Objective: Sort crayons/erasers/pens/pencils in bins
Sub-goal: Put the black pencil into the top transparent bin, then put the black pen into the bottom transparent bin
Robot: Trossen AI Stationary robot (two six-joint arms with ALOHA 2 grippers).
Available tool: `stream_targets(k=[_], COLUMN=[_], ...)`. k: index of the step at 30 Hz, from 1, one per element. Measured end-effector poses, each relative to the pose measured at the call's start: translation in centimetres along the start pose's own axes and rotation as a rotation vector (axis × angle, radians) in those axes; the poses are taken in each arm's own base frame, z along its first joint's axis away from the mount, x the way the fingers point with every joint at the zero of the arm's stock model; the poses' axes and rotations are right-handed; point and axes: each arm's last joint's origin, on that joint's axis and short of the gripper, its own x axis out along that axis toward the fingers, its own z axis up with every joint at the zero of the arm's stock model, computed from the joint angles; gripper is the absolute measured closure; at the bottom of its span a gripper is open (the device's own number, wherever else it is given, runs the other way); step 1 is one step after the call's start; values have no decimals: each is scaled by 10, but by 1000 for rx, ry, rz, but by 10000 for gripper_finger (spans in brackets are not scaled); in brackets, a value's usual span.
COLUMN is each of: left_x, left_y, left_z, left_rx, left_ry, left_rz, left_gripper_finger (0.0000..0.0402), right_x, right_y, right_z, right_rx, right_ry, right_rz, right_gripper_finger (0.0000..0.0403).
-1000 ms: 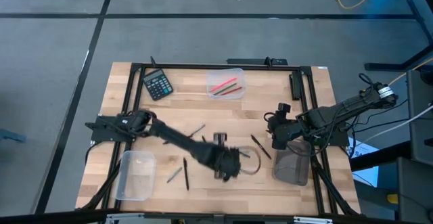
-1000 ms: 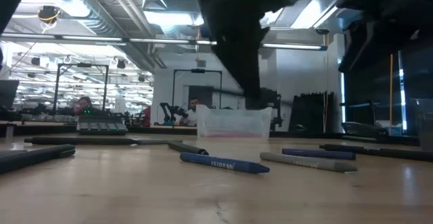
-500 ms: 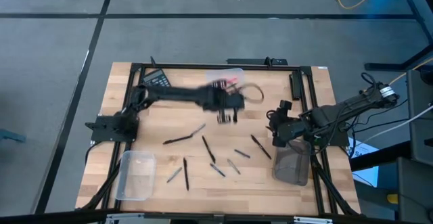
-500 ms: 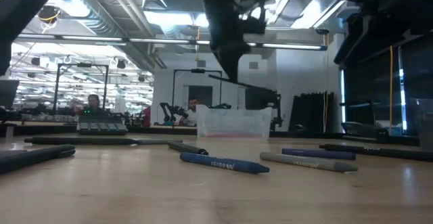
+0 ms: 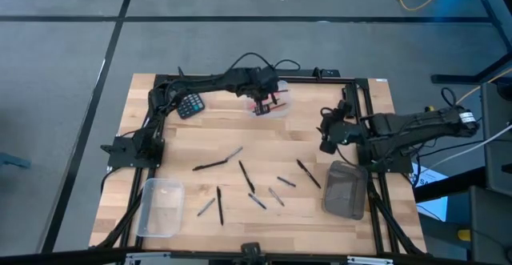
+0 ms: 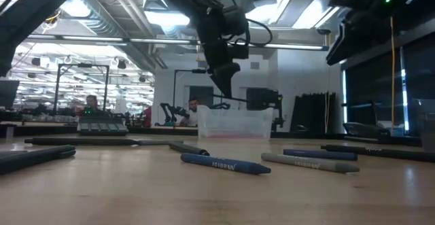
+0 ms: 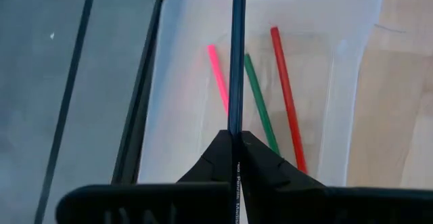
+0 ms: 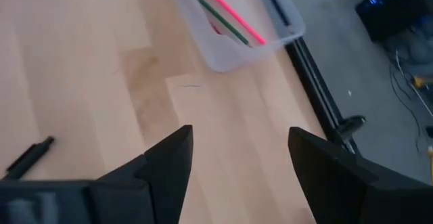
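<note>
The left gripper [image 7: 235, 158] pinches a thin dark pencil [image 7: 235, 61] right above the clear bin [image 5: 281, 109] at the far edge of the table [image 5: 160, 153]. The pencil's long side lines up with the bin's long side, beside the pink, green and red sticks [image 7: 252, 92] inside. The right gripper [image 8: 238, 160] waits spread open near the right edge.

My light wooden tabletop [image 5: 208, 133], framed by black rails, carries a black calculator [image 5: 188, 103] at its far left. Right of the calculator sits a clear rounded plastic bin [image 5: 276, 109] with pink, green and red sticks inside. Well nearer than the calculator, a second clear bin [image 5: 160, 207] rests at the near left edge. A smoky dark grey bin [image 5: 346, 190] stands far right of it. Between those two bins, thin dark sticks [image 5: 246, 177] lie scattered apart on the bare wood.
</note>
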Motion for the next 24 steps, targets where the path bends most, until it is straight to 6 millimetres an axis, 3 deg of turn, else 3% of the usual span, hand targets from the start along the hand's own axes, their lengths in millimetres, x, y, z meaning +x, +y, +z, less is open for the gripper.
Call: stream_targets(k=[5, 14, 20, 24], left_x=[12, 26, 20, -1], left_y=[-3, -9, -15, -25], left_z=[-11, -29, -23, -12], left_rx=[-33, -111, -134, -128], left_ry=[37, 108, 81, -10], left_rz=[-5, -6, 50, 50], left_gripper_finger=[392, 320, 302, 304], right_x=[4, 3, 2, 4], right_y=[-4, 0, 2, 4], right_z=[1, 1, 2, 3], right_rx=[83, 210, 210, 188], right_ry=[12, 46, 37, 35], right_rz=[-3, 156, 182, 184], right_gripper_finger=[157, 157, 157, 157])
